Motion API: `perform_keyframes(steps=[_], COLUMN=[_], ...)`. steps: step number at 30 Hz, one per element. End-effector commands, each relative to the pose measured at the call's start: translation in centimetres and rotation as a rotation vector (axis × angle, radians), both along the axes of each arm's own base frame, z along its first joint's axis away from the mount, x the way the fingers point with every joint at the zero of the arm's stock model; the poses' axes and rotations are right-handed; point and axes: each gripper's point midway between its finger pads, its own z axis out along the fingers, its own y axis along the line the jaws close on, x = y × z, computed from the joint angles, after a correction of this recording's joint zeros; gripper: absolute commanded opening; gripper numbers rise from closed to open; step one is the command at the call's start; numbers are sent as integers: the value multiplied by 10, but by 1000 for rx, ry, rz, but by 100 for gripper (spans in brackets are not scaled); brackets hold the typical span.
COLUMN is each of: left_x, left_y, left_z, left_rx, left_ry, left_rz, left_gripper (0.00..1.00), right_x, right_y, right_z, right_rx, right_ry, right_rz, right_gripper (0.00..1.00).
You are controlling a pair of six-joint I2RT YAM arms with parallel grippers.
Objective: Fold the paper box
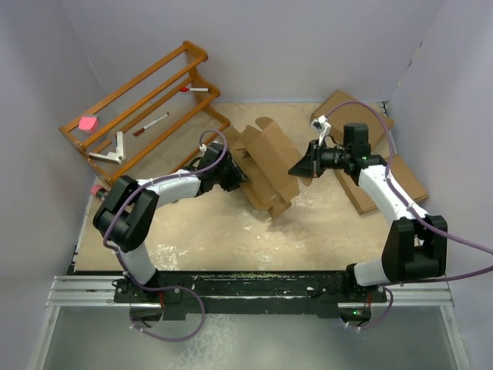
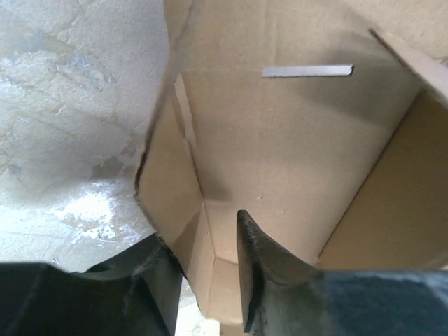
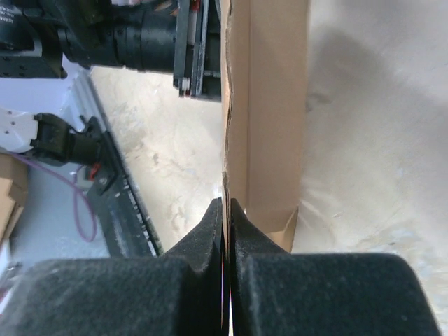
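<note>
Top camera overhead, whole table; both wrist cameras tight on paper box, common to all views

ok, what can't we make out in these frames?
- Top external: left gripper fingertips, hidden by the paper box flap.
- Right wrist: box edge-on beyond the right gripper; its creases hidden.
- Left wrist: box's outer flaps, cut by frame edges.
- Top external: rack marker print, too small.

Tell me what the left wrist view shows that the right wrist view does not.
Only the left wrist view: the inside of the paper box, a narrow slot in its panel, and the left hand, open around a box wall. Only the right wrist view: the right hand shut on the box's thin edge, with the left arm beyond it. Both: the paper box and the sandy table.
</note>
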Motion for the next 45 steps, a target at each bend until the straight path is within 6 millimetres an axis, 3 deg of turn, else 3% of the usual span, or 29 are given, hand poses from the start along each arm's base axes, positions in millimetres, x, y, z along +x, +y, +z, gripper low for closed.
perform_keyframes(steps=[1,4,7,11,12,18,21,26,33,37,41,45], left_x=[9,-1,-16,-33,-37,-59,-59,-68,-78,-81,-85,-73], left_y=[1,28,57,87,97,124,134,132,118,110,104,99], left_z=[43,50,62,99,110,188,203,203,161,145,148,138], left_rx=[-36,31,125,239,270,309,355,342,160,144,115,114], left_ry=[-144,-211,-320,-507,-544,-908,-937,-910,-893,-926,-1030,-1000], left_rz=[-74,-122,-189,-229,-209,-179,-159,-192,-156,-212,-243,-242], left_gripper=[46,64,72,87,96,98,98,98,98,97,96,90], right_x=[15,24,20,13,11,2,-4,-16,9,1,-12,-19], right_y=[-20,-40,-50,-55,-56,-71,-80,-88,-94,-94,-92,-88], right_z=[46,78,114,139,143,165,159,129,59,19,14,16], right_rx=[-141,-186,-201,-259,-279,-436,-530,-592,-688,-732,-725,-691], right_ry=[-214,-360,-498,-582,-599,-724,-705,-587,-556,-563,-586,-571], right_rz=[1,-68,-89,-41,-28,40,112,205,184,255,287,298], right_gripper=[0,0,0,0,0,0,0,0,0,0,0,0])
